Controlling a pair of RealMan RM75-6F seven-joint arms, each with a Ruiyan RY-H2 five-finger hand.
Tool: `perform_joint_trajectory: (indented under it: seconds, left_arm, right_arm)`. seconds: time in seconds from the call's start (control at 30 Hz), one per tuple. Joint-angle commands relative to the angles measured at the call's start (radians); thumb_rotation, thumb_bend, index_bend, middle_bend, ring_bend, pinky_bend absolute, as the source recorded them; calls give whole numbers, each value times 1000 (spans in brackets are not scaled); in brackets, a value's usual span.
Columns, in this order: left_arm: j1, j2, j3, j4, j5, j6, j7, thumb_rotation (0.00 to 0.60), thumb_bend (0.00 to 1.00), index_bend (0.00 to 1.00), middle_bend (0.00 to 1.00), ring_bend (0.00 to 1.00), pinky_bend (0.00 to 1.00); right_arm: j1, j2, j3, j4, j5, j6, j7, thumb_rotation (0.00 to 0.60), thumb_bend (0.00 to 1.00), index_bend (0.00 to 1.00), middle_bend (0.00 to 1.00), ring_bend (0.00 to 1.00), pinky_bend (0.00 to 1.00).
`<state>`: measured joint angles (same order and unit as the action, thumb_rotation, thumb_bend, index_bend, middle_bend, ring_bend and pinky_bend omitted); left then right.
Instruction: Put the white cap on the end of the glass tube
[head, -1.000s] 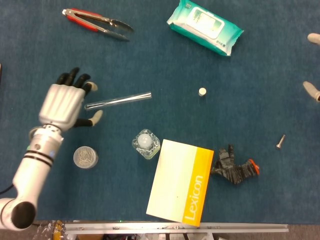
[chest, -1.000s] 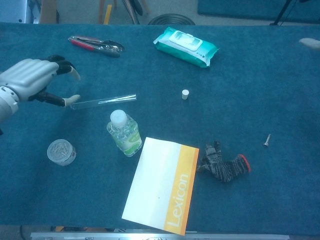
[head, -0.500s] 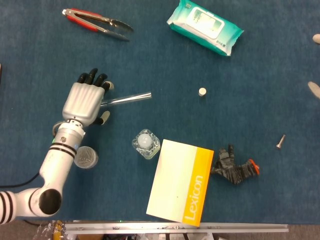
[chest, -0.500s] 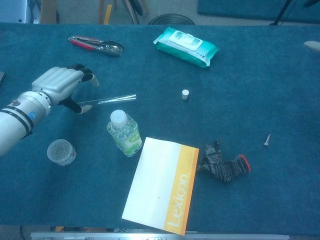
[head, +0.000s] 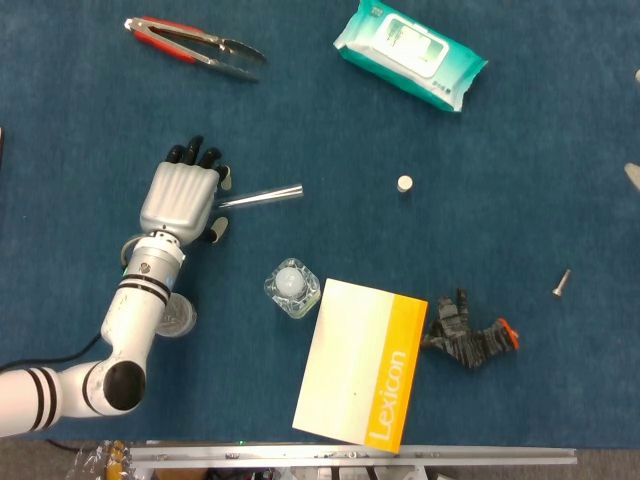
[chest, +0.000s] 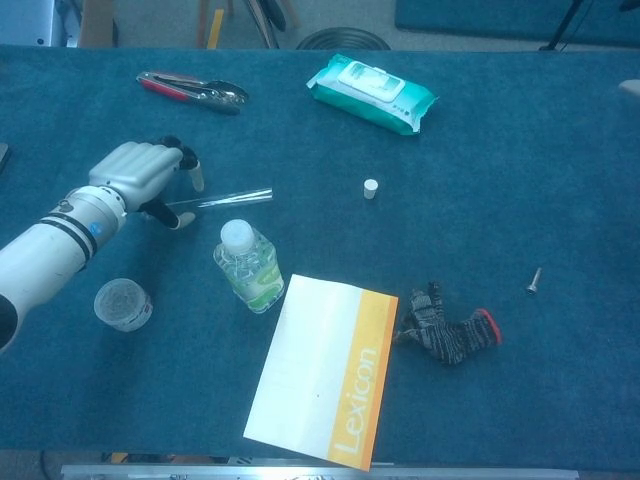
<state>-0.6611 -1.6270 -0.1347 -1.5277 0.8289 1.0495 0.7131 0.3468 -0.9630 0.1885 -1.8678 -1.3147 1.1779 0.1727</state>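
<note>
The left hand (head: 183, 197) lies palm down over the left end of the glass tube (head: 262, 195), its fingers (head: 196, 156) curved over the tube and the thumb (head: 214, 231) tucked on the near side. In the chest view the tube's end runs in between the fingertips and the thumb, so the hand looks narrowly closed around it, though whether it truly grips or only rests on the glass cannot be told. The tube lies nearly level on the blue table cloth (head: 500, 160), its free end pointing right.

The white cap (head: 404, 183) stands on the cloth well to the right of the tube's free end, touched by nothing. Of the right hand only pale fingertips (head: 633, 177) show at the right edge of the head view; how far it is open cannot be told.

Near the left forearm sit a round clear plastic tub and a small clear bottle (head: 292, 287) with a white lid. A white and orange Lexicon box (head: 362, 361) lies just beside the bottle, a knitted glove (head: 468, 338) to its right, and a screw (head: 561, 284) further right. Red-handled tongs (head: 193, 45) and a pack of wet wipes (head: 408, 52) lie at the far side.
</note>
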Motion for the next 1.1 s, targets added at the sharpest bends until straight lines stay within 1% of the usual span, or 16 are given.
perform_joint_trajectory:
  seconds: [0.03, 0.37, 0.53, 0.7, 0.93, 1.1]
  left_arm:
    - [-4, -10, 3, 16, -4, -3, -9, 537, 279, 374, 184, 40, 122]
    - [-8, -28, 15, 60, 7, -11, -45, 536, 280, 416, 214, 47, 122]
    - [-9, -35, 21, 78, 16, -16, -60, 580, 280, 436, 228, 49, 123]
    - [-9, -35, 25, 89, 22, -25, -75, 585, 280, 457, 239, 50, 122]
    - [1, 0, 40, 77, 58, -21, -101, 600, 280, 499, 257, 52, 122]
    - [17, 47, 56, 57, 89, -15, -123, 600, 281, 512, 263, 53, 122]
  right_arm:
    - [-3, 3, -1, 0, -2, 3, 5, 600, 204, 192, 236, 131, 317]
    - [-10, 16, -1, -4, -5, 13, 18, 600, 204, 192, 236, 131, 317]
    - [-13, 22, -2, -9, -5, 14, 23, 600, 204, 192, 236, 131, 317]
    - [-18, 25, -3, -11, -3, 20, 29, 600, 204, 192, 236, 131, 317]
    - [-23, 30, -3, -16, 2, 26, 26, 600, 203, 192, 236, 131, 317]
    - [-22, 25, -2, -22, 7, 26, 15, 600, 203, 192, 236, 131, 317]
